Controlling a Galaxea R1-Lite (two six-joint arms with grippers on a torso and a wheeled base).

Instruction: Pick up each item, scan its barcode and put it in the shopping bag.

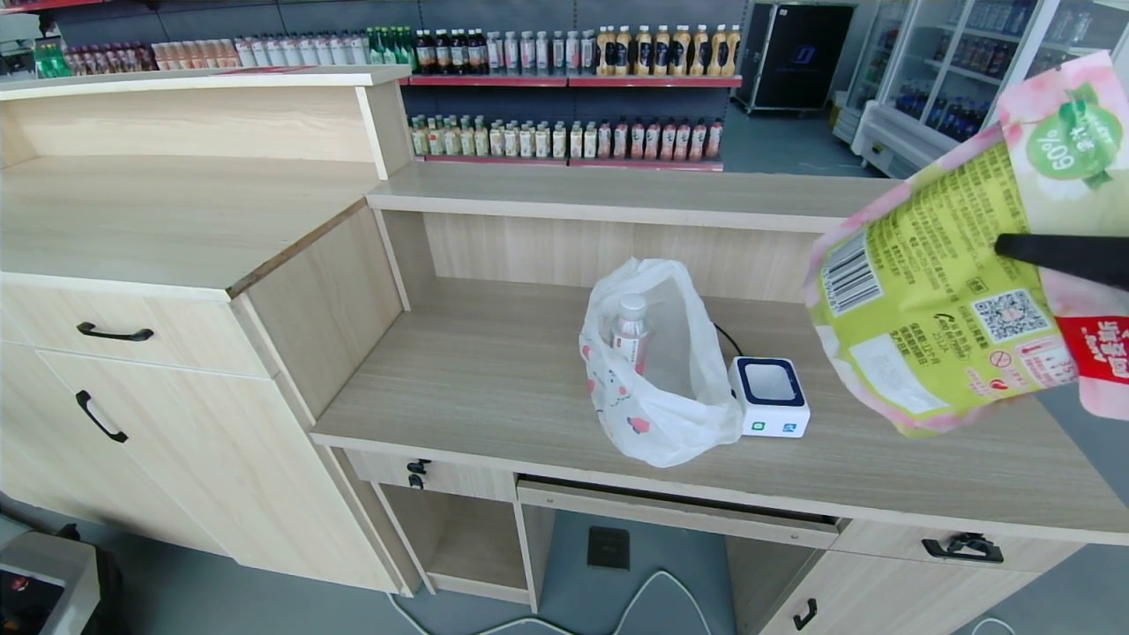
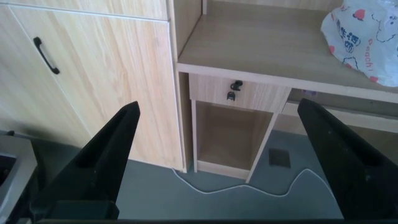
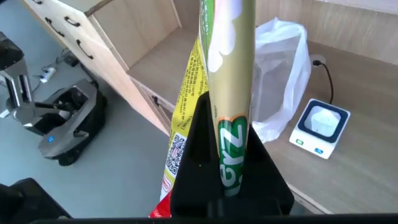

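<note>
Head view: right end effector [image 3: 227,155] pinched snack pouch [image 1: 953,265] above counter's [image 1: 494,379] right end, barcode facing upward. Judged: turn barcode down over scanner [image 1: 768,395] beside shopping bag [image 1: 657,370]. Left end effector [image 2: 219,104] spread.

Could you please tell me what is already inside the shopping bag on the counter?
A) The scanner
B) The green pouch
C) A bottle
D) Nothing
C: a bottle stands inside the bag, while the pouch hangs in the air outside it and the scanner sits on the counter beside it.
</note>
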